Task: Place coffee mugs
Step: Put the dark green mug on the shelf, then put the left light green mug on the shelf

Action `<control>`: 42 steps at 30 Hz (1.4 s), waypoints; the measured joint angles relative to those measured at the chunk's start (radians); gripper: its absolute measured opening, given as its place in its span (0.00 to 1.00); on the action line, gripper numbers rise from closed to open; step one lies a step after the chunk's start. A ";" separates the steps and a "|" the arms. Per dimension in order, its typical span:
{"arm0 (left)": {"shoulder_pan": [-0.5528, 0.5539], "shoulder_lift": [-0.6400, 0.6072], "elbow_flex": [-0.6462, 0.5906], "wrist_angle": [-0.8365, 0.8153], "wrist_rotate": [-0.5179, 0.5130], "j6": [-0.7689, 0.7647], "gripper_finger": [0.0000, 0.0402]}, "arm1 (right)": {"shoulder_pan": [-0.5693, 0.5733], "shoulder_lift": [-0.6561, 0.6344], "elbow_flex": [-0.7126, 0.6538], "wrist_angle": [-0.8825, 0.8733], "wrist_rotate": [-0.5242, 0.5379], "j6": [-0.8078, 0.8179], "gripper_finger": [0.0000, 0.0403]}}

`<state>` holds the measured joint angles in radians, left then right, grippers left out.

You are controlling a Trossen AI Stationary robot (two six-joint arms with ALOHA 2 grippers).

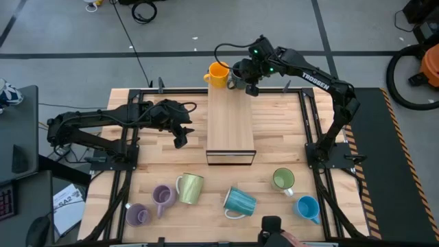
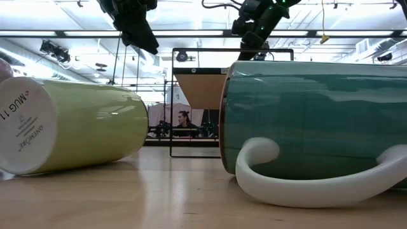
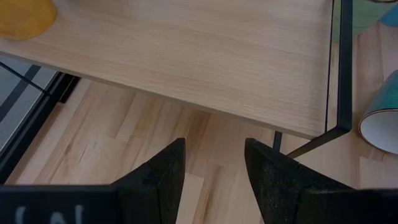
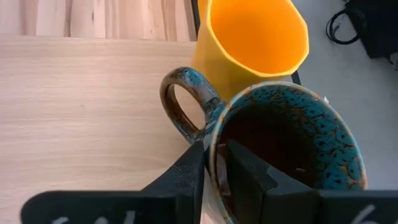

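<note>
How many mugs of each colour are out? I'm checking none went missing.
Orange mug: 1
Dark teal mug: 1
Lilac mugs: 2
Yellow-green mug: 1
Ribbed teal mug: 1
Green mug: 1
Bright blue mug: 1
Total: 8

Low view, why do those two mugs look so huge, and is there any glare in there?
Low view: the pale yellow-green mug and the ribbed teal mug lie on their sides right at the lens, so they loom large; bright ceiling strip lights wash out the background. High view: the same two mugs look small among the others, under even light with soft shadows.
</note>
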<state>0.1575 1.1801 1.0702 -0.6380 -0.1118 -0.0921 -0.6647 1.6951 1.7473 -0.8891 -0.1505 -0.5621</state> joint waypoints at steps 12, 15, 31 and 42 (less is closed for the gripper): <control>0.000 0.000 0.000 0.000 0.000 -0.001 0.43 | 0.002 0.000 0.000 0.022 0.000 0.000 0.34; 0.000 0.000 0.000 0.000 0.000 -0.001 0.43 | 0.002 0.000 0.000 0.022 0.000 0.000 0.39; 0.000 0.000 0.000 0.000 0.000 -0.001 0.43 | 0.059 -0.060 0.000 0.023 0.114 -0.042 0.43; -0.033 0.000 0.000 0.005 0.072 -0.054 0.43 | 0.183 -0.241 0.000 -0.020 0.131 0.013 0.43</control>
<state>0.1244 1.1801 1.0702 -0.6332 -0.0400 -0.1461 -0.4819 1.4540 1.7473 -0.9096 -0.0196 -0.5489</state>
